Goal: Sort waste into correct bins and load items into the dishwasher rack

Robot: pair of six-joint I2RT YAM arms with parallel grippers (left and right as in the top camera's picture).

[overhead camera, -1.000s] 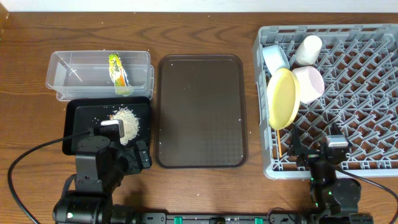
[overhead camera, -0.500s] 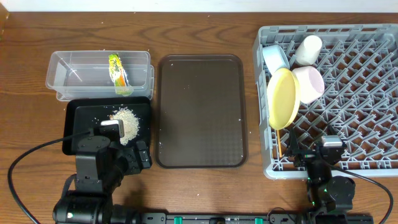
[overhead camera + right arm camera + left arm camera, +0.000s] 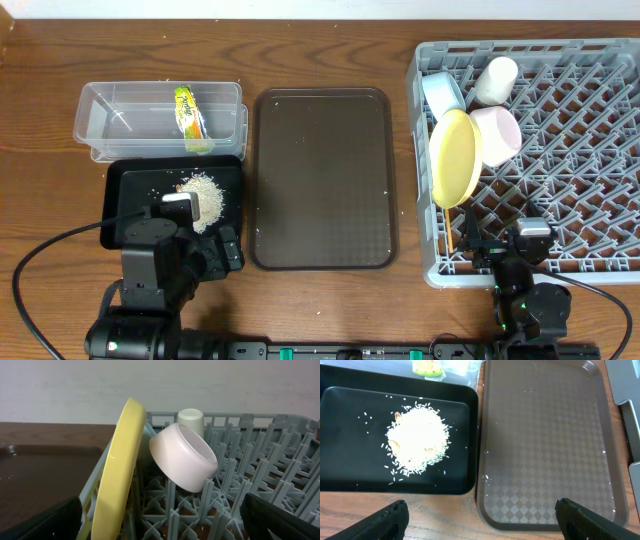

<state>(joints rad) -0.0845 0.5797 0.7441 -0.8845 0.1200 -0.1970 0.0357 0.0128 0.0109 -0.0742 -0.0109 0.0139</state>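
The green-and-yellow wrapper (image 3: 190, 117) lies in the clear tub (image 3: 120, 120). A heap of white rice crumbs (image 3: 205, 195) (image 3: 417, 440) sits in the black tray (image 3: 130, 205) (image 3: 350, 465). In the grey rack (image 3: 570, 150) (image 3: 250, 460) the yellow plate (image 3: 452, 158) (image 3: 120, 470) stands on edge. Beside it are the blue bowl (image 3: 440, 92), the whitish-pink bowl (image 3: 495, 135) (image 3: 185, 457) and the white cup (image 3: 496, 80) (image 3: 191, 419). A thin wooden stick (image 3: 449, 238) shows near the rack's front left corner. My left gripper (image 3: 218, 252) (image 3: 480, 520) is open over the table at the black tray's front right corner. My right gripper (image 3: 508, 243) (image 3: 160, 520) is open over the rack's front edge, holding nothing.
A large dark brown serving tray (image 3: 322, 178) (image 3: 545, 435) lies between the bins and the rack, with only a few stray grains on it. Black cables trail from both arms along the table's front edge.
The right arm shifted slightly, then held still. The left arm and all objects have not moved.
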